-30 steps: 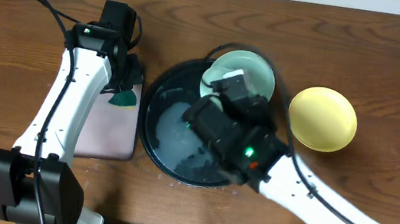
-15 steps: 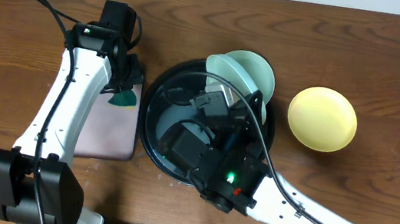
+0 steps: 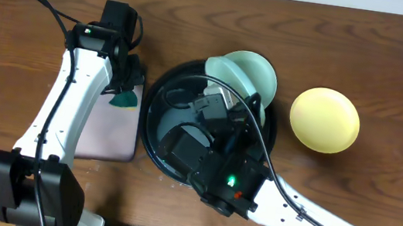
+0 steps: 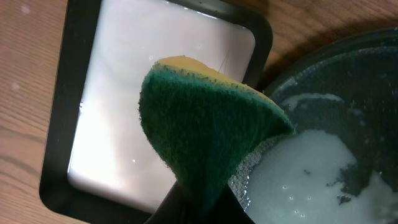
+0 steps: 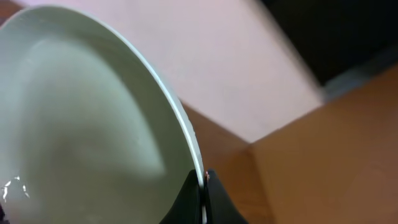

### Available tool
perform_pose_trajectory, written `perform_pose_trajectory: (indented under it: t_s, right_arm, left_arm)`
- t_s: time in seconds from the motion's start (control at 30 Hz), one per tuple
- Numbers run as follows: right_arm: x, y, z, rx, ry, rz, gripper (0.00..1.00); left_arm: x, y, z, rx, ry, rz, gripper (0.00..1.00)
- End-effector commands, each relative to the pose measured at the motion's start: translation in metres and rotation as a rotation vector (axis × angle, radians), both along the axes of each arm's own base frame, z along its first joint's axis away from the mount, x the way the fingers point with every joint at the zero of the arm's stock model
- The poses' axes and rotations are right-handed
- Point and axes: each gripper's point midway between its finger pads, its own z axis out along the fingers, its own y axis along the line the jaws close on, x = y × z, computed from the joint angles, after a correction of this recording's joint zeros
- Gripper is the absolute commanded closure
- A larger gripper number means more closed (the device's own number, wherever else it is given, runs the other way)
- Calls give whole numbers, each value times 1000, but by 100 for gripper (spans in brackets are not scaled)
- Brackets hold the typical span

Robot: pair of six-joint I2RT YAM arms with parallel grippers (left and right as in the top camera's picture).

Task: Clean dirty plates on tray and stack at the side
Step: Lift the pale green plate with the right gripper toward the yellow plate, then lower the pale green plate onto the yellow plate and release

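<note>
Plates first: one pale mint-green round plastic plate (image 3: 252, 69) is tipped steeply on edge at the upper right rim of the large round glossy black tray (image 3: 159, 92), just right of the overhead frame's centre. My right gripper (image 5: 200, 188) is clamped on it; in the right wrist view the thin rim of that plate (image 5: 81, 124) runs down between my two dark fingers (image 5: 188, 205) at the bottom edge, and its hollow face fills the left half of the frame. A pale yellow round plate (image 3: 325, 119) lies flat on the brown wooden table (image 3: 396, 53) to the right, apart from the tray. My left gripper (image 4: 198, 202) is clenched on a green-and-yellow sponge (image 4: 205, 124), green side toward the camera, hanging over the right edge of a rectangular black-rimmed tray with a pale pink mat (image 4: 59, 124), which sits just left of the round tray (image 4: 323, 59). White suds (image 4: 311, 168) lie on the round tray's floor at the lower right of the left wrist view. My right arm covers much of the tray from above, so I cannot tell whether another plate rests under it.
</note>
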Motion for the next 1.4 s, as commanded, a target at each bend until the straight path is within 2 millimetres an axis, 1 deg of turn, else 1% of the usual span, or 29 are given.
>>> perform_pose_trajectory:
  t_s: [0.0, 0.13, 0.23, 0.3, 0.37, 0.47, 0.53, 0.6, 0.7, 0.8, 0.93, 1.03, 1.13, 1.23, 1.37]
  right_arm:
    - [0, 12, -23, 130, 153, 68, 99]
    - [1, 8, -53, 299, 271, 26, 99]
    - [1, 9, -77, 422, 410, 9, 99]
    - [4, 7, -87, 478, 483, 2, 99]
    - [9, 3, -93, 544, 539, -10, 99]
    - [17, 0, -94, 651, 616, 6, 99]
    - [23, -4, -88, 733, 658, 44, 99]
    - [31, -17, -78, 812, 669, 54, 99]
    - [42, -48, -64, 924, 648, 12, 99]
    - [53, -96, -56, 995, 595, -93, 99]
    - [59, -167, -63, 1036, 534, -300, 99]
    - [58, -220, -76, 1041, 493, -472, 99]
    - [55, -257, -94, 1054, 480, -597, 99]
    - [49, -282, -118, 1067, 496, -696, 99]
    - [42, -300, -152, 1076, 533, -782, 99]
  left_arm:
    - [3, 5, 10, 23, -25, -2, 92]
    - [1, 5, 9, 23, -18, -2, 93]
    - [1, 5, 9, 23, -17, -2, 92]
    - [1, 5, 9, 23, -17, -2, 92]
    - [1, 5, 9, 23, -16, -2, 92]
    - [0, 5, 8, 23, -14, -2, 93]
    - [-1, 5, 7, 24, -9, -2, 93]
    - [-2, 5, 5, 24, -2, -2, 92]
    - [-5, 5, 1, 25, 9, -2, 93]
    - [-6, 5, -1, 26, 15, -2, 93]
    - [-6, 5, -1, 26, 15, -2, 92]
    - [-6, 5, -1, 26, 15, -2, 93]
    - [-6, 5, -1, 26, 14, -2, 93]
    - [-5, 5, 0, 25, 11, -2, 93]
    - [-5, 5, 0, 25, 11, -2, 93]
